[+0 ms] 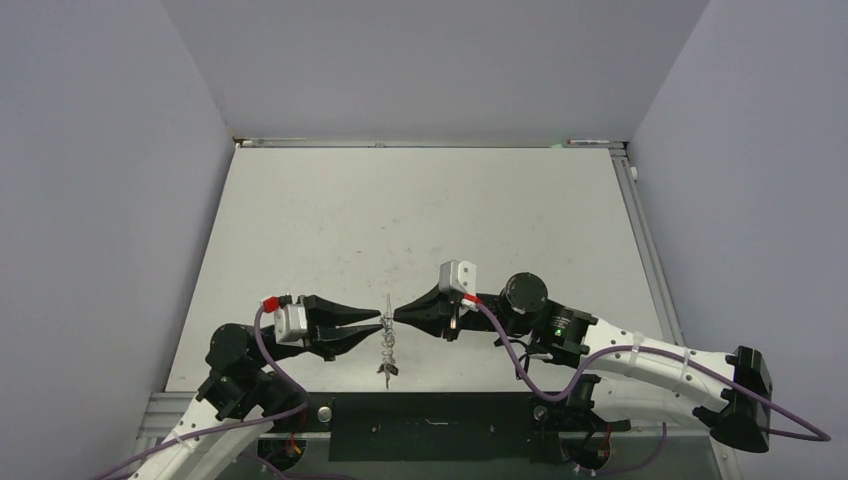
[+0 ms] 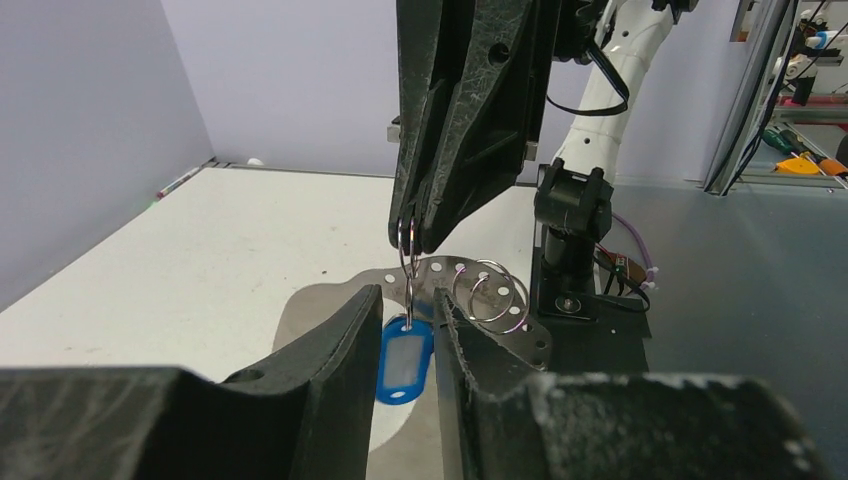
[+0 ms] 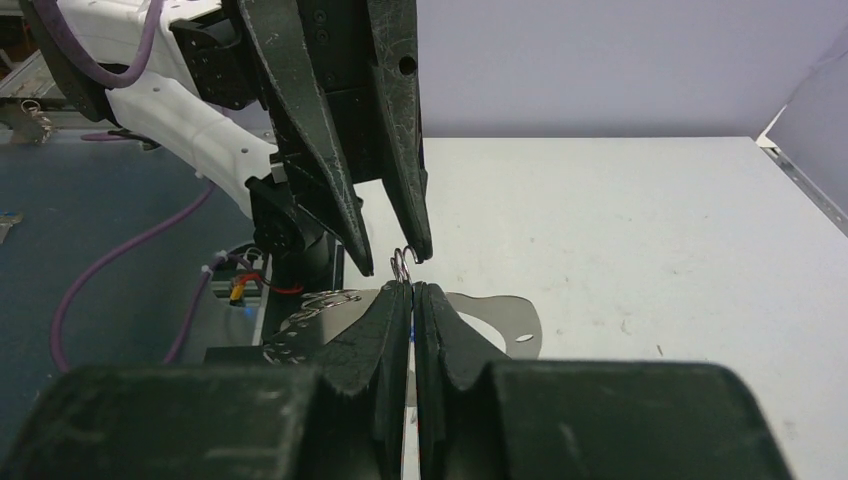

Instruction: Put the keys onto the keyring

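My right gripper (image 1: 397, 314) is shut on a thin wire split ring (image 3: 403, 264), and it shows from above in the left wrist view (image 2: 411, 244). A key with a blue plastic tag (image 2: 404, 362) hangs from that ring. My left gripper (image 1: 380, 322) is open, its fingers either side of the ring and the blue tag (image 2: 408, 302). The flat grey keyring plate (image 2: 452, 272) sits just under both grippers, with wire split rings (image 2: 490, 292) along its edge. In the top view the ring cluster (image 1: 388, 346) ends in a small dark piece (image 1: 388, 370). No red tag shows clearly.
The black base plate (image 1: 430, 412) of the arms runs along the table's near edge, just in front of the keyring. Grey walls close the table at left, right and back. The pale table top (image 1: 420, 220) stretches beyond the grippers.
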`<action>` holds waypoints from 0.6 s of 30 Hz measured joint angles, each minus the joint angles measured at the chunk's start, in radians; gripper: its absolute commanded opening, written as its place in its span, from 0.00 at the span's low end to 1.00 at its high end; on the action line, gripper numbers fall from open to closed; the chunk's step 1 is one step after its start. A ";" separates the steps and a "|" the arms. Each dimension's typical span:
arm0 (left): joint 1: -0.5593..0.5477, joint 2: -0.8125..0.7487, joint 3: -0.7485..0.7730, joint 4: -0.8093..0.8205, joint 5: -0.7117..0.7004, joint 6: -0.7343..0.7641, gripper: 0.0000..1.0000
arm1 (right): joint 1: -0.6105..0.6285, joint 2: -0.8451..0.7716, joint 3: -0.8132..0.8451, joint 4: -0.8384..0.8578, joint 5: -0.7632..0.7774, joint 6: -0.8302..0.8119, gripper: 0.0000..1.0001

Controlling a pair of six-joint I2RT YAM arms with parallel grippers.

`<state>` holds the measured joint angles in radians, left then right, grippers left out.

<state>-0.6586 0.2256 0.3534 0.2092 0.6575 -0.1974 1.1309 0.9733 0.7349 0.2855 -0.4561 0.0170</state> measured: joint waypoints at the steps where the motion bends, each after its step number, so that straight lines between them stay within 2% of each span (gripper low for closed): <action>1: 0.000 0.000 0.000 0.002 0.001 0.000 0.22 | 0.000 0.005 0.000 0.008 -0.006 0.004 0.05; 18: 0.000 0.010 -0.018 0.028 0.009 -0.024 0.18 | 0.000 0.037 0.000 0.046 -0.031 0.043 0.05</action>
<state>-0.6586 0.2359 0.3355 0.2375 0.6662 -0.2214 1.1309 1.0107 0.7349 0.3317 -0.4870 0.0605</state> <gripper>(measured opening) 0.191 0.059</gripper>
